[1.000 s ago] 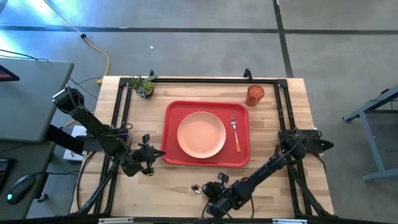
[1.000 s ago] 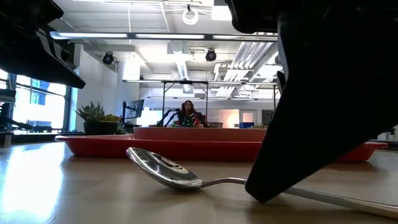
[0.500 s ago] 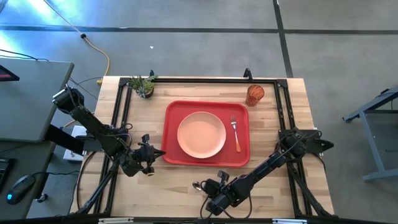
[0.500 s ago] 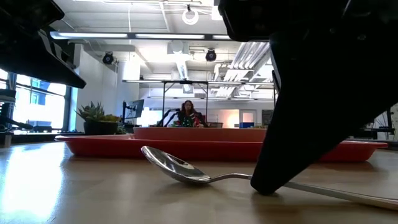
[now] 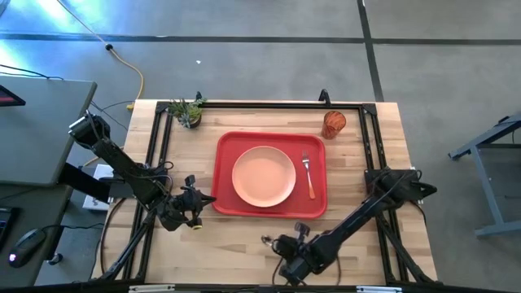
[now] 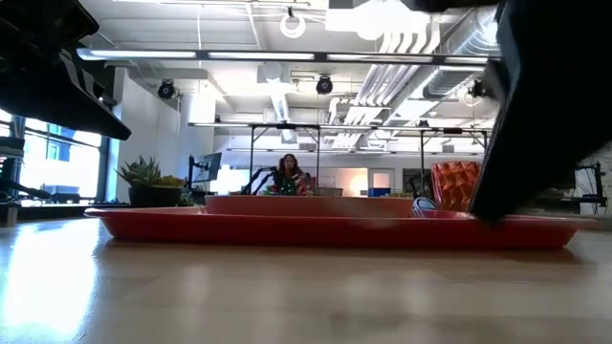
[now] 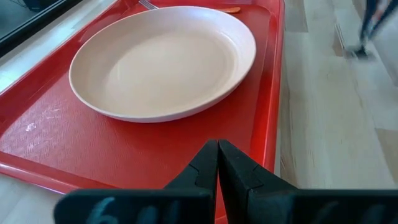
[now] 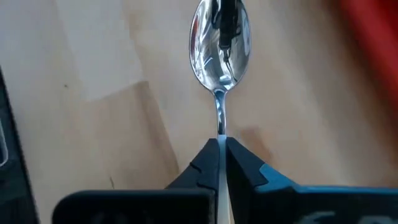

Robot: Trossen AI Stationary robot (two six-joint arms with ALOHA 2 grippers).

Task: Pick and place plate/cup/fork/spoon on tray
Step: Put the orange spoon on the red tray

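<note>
The red tray (image 5: 228, 155) lies mid-table and holds the peach plate (image 5: 264, 176) and the fork (image 5: 308, 175), which lies to the plate's right. The orange-red cup (image 5: 334, 124) stands on the table past the tray's far right corner. My right gripper (image 5: 281, 242) is near the table's front edge, shut on the spoon (image 8: 221, 40), whose bowl (image 5: 265, 239) points toward the table's left. My left gripper (image 7: 217, 149) is shut and empty at the tray's near left corner (image 5: 207, 201). My right gripper pinches the spoon's thin neck (image 8: 219, 127), just behind the bowl, between its two fingertips. The spoon sticks out forward past the fingertips, in line with the fingers, bowl facing up. The rest of the handle is hidden by the gripper. The low view shows no spoon on the table.
A small potted plant (image 5: 188, 111) stands at the far left corner. A black frame (image 5: 163, 146) runs along the table's sides. Bare wood lies between the tray's near rim (image 6: 287, 227) and the front edge. A person (image 6: 287, 175) sits far behind in the room.
My right gripper has gone up and a little toward the table's right edge with the spoon. The spoon first slid right along the table, then rose clear of it and out of the low view.
</note>
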